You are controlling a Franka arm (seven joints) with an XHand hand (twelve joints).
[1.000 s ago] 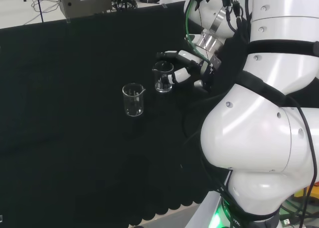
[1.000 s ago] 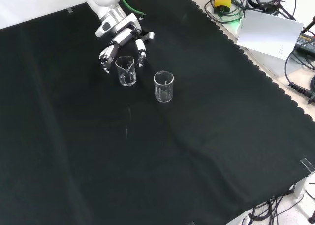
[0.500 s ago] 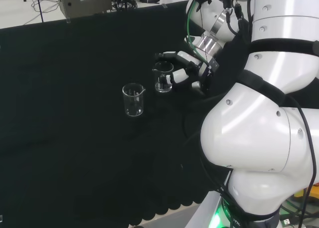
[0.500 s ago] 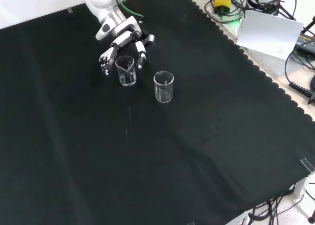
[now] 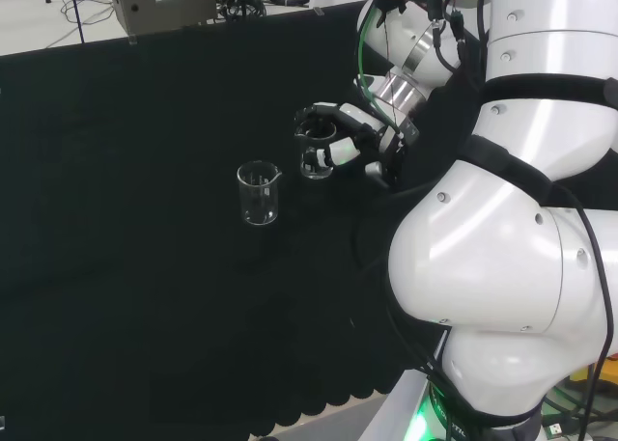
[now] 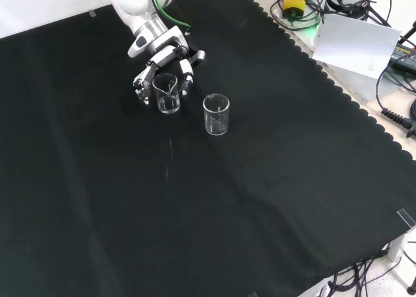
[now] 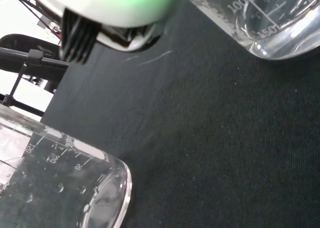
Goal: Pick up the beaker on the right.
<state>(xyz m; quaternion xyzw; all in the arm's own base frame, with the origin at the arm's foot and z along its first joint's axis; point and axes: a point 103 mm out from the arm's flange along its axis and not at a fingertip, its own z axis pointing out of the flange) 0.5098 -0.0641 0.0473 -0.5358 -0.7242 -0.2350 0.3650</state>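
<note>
Two clear glass beakers (image 6: 216, 114) | black cloth (image 6: 227, 199) | robot hand (image 6: 162, 63) fingers curl around one beaker (image 6: 166, 93)

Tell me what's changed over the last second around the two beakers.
The hand has closed in on the beaker nearer the arm: its fingers, earlier spread beside the glass, now curl round the rim and sides. That beaker is not lifted; it stands on the black cloth where it stood before. The other beaker has not moved either.
</note>
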